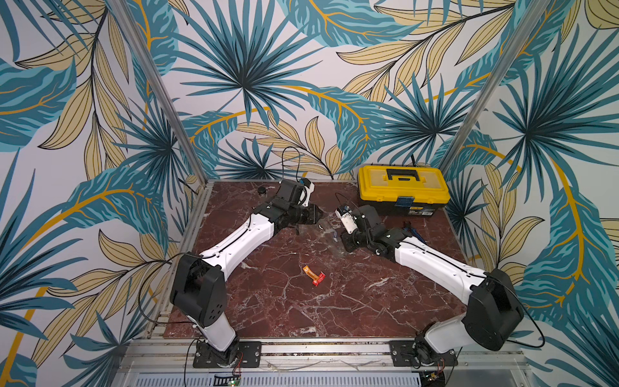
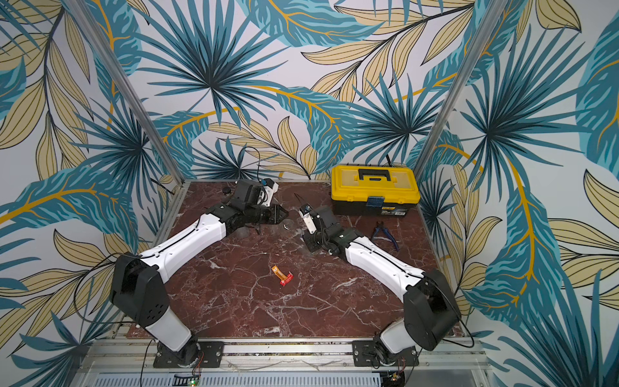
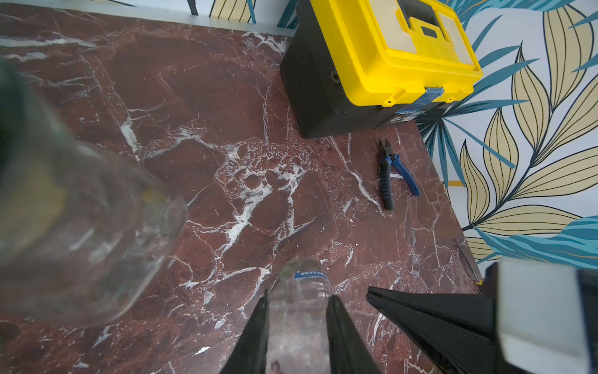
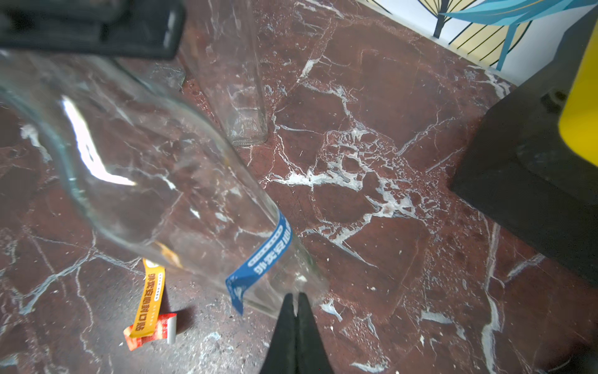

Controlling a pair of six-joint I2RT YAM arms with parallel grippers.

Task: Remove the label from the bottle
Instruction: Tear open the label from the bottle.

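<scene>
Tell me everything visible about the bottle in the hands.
The bottle is clear glass by its look, seemingly empty, with a wide body tapering to a narrow neck. A blue printed band wraps the body near the base, one end peeled loose. The left hand clamps its neck; the right hand, fingers closed, sits at the base end.

The whole marble table (image 1: 268, 301) is seen from high above its front edge in both top views, facing the back wall (image 1: 301, 83). From each wrist it is viewed closely, steeply downward; the yellow toolbox (image 3: 404, 58) is shared by all.
</scene>
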